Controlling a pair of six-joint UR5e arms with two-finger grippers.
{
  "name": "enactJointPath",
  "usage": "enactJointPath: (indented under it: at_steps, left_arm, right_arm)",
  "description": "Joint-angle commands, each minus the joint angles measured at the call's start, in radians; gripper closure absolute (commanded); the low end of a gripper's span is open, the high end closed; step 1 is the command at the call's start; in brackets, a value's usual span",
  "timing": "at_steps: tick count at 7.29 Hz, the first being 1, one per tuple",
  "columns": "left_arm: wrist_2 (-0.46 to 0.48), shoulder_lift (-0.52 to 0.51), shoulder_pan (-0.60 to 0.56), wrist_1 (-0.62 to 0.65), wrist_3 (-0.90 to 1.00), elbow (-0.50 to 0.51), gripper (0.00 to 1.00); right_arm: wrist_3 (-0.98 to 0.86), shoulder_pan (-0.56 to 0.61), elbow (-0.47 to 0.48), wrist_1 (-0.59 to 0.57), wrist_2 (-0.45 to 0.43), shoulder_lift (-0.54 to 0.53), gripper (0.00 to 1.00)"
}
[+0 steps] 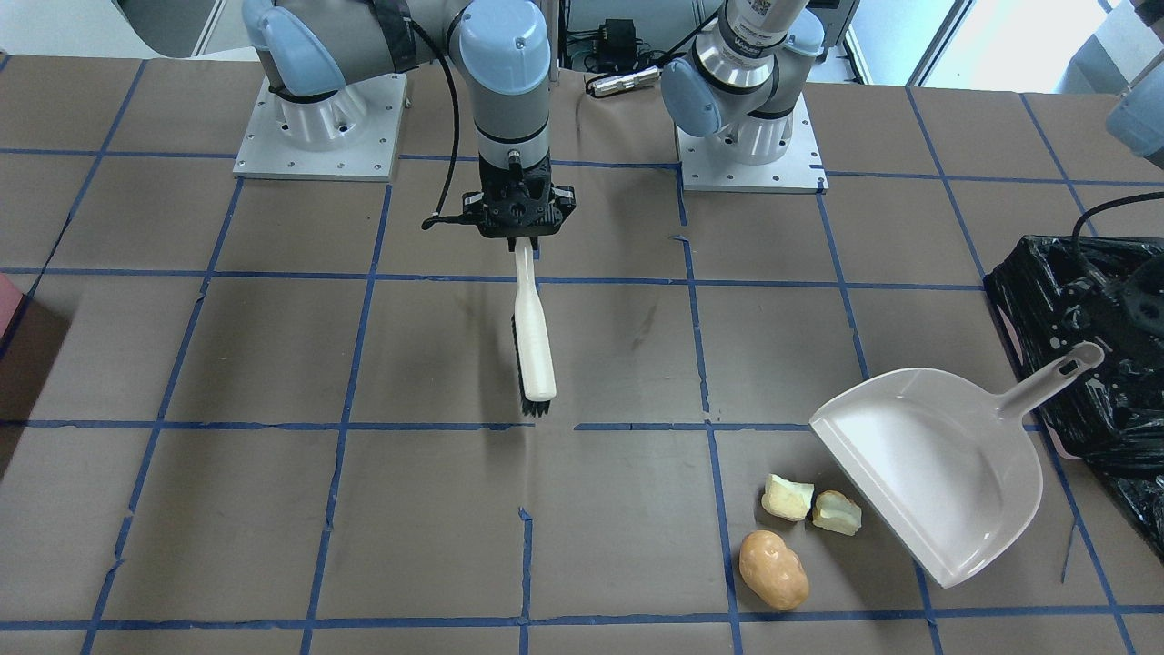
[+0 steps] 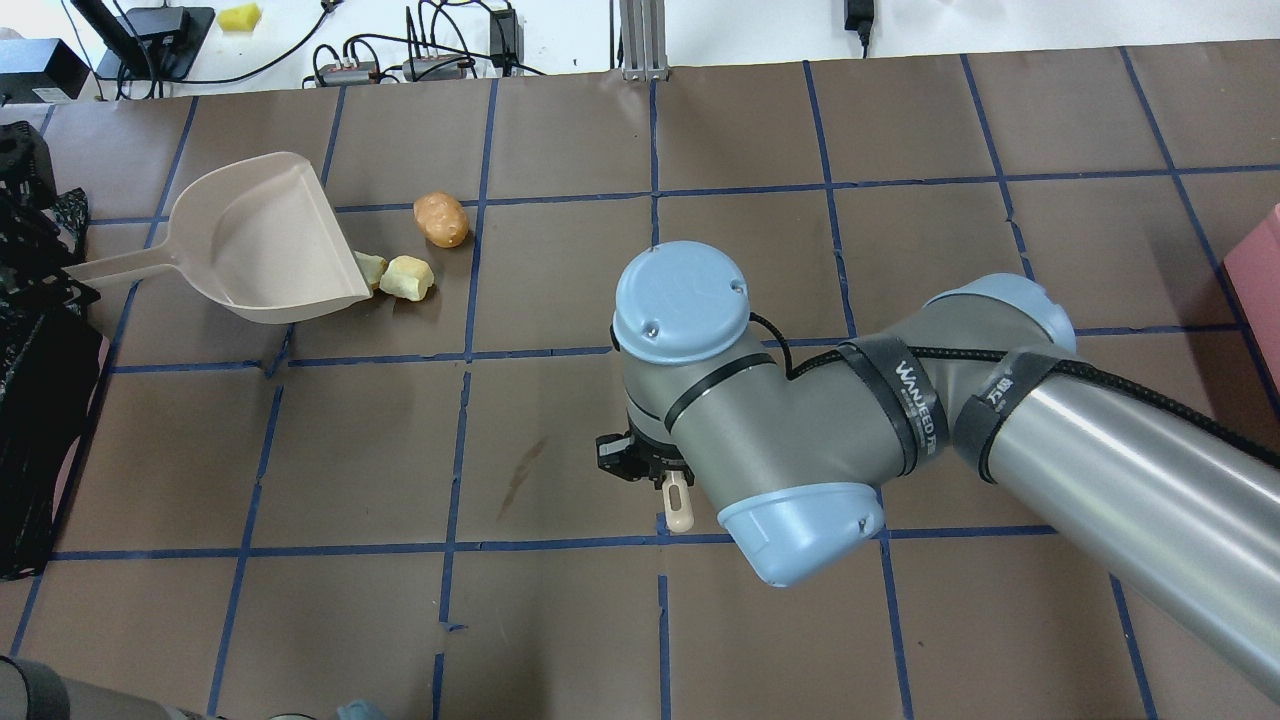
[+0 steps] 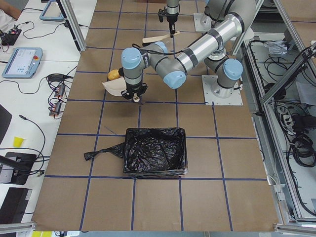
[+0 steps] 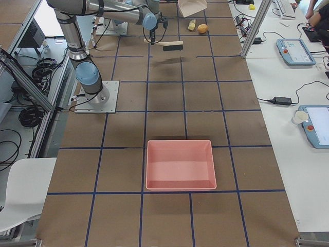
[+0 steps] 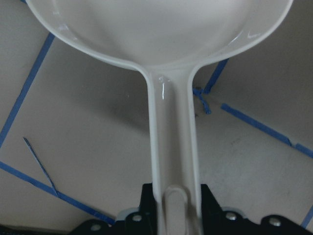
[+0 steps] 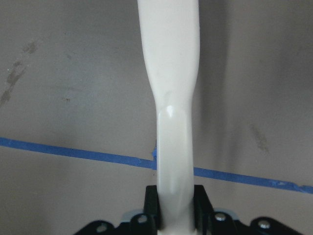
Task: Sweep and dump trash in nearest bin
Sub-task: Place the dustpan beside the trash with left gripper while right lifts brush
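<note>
We see a brown table marked with a grid of blue tape, and two robot arms, each holding a cleaning tool. The right gripper has its fingers closed on the end of a white brush. The brush hangs just above the middle of the table with its dark bristles down, well apart from the trash. The left gripper is clamped on the tip of the handle of a pale dustpan. The pan's open lip hangs above the table and faces the trash. One pale yellow chunk lies below that lip and the second chunk lies just beside the first. The tan-orange potato-like lump sits a little farther out and off to one side of the mouth. The bin, lined with a glossy black bag, stands right behind the pan's handle. We judge that the sweep has not begun. The rounded lump may roll past the corner of the pan if the brush strikes it off-centre. The chunks may slip under the lip if the pan is not set down. Because the pan is held only at the handle's far end, it may twist and spill when it is tipped over the bin.
</note>
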Motion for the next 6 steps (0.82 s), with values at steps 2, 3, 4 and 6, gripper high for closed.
enactJointPath:
  at_steps: [2,3,4,6]
  left_arm:
    - [0.047,-0.16,0.02,0.035,0.196,0.136,0.88]
    - [0.048,-0.165,0.016,0.041,0.22,0.147,0.88]
    - [0.045,-0.194,0.011,0.06,0.226,0.147,0.88]
    - [0.045,-0.186,-0.081,0.051,0.241,0.124,0.88]
  right_arm:
    - [0.327,-0.011,-0.033,0.013,0.009,0.001,1.0]
    - [0.394,-0.011,-0.06,0.015,0.009,0.02,1.0]
    - [0.451,-0.011,-0.106,0.019,0.009,0.064,1.0]
    - [0.582,-0.01,-0.296,0.135,0.057,0.196,1.0]
